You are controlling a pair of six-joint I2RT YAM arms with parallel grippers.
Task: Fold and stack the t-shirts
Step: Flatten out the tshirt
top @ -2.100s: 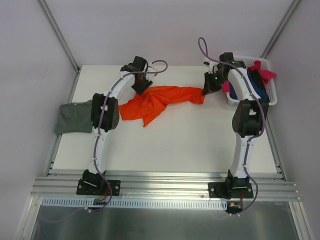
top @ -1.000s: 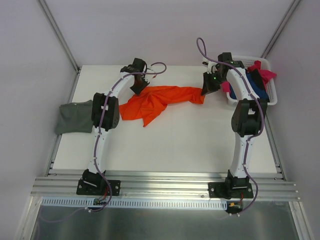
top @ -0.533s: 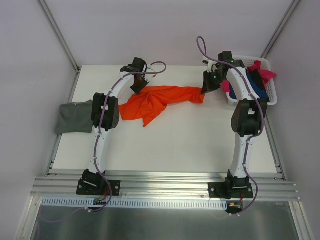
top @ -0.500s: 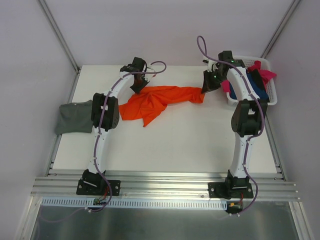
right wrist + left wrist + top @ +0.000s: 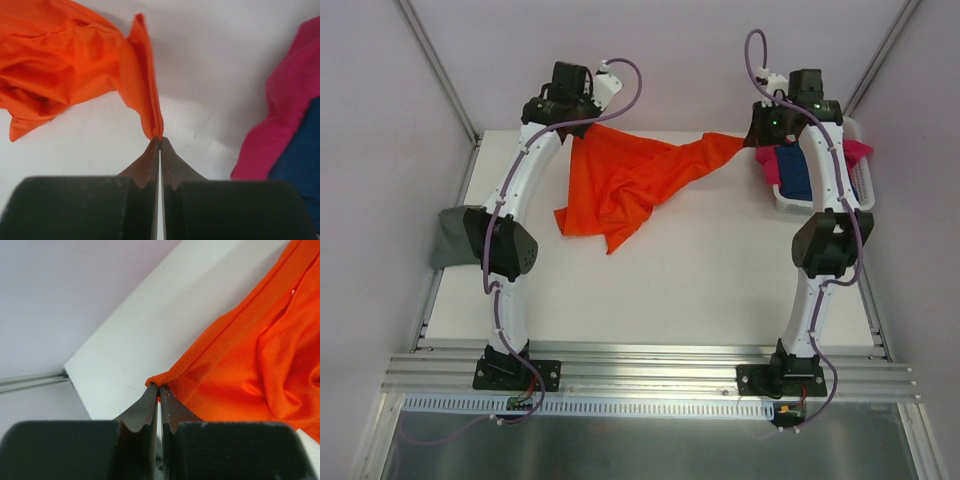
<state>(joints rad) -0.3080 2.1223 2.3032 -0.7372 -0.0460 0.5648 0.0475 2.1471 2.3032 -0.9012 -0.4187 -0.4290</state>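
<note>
The left gripper point(image 5: 159, 386) and right gripper point(image 5: 159, 139) each pinch a corner of the orange t-shirt point(image 5: 625, 180), jaws pressed together on the cloth. It hangs stretched between them, with its lower folds reaching the table point(image 5: 700, 280). The grey-green t-shirt point(image 5: 448, 238) lies at the table's left edge, and the pink t-shirt point(image 5: 857, 150) and navy t-shirt point(image 5: 798, 172) sit in the basket point(image 5: 788, 203)

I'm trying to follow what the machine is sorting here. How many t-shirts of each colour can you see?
orange t-shirt: 1
grey-green t-shirt: 1
magenta pink t-shirt: 1
navy blue t-shirt: 1
Total: 4
</note>
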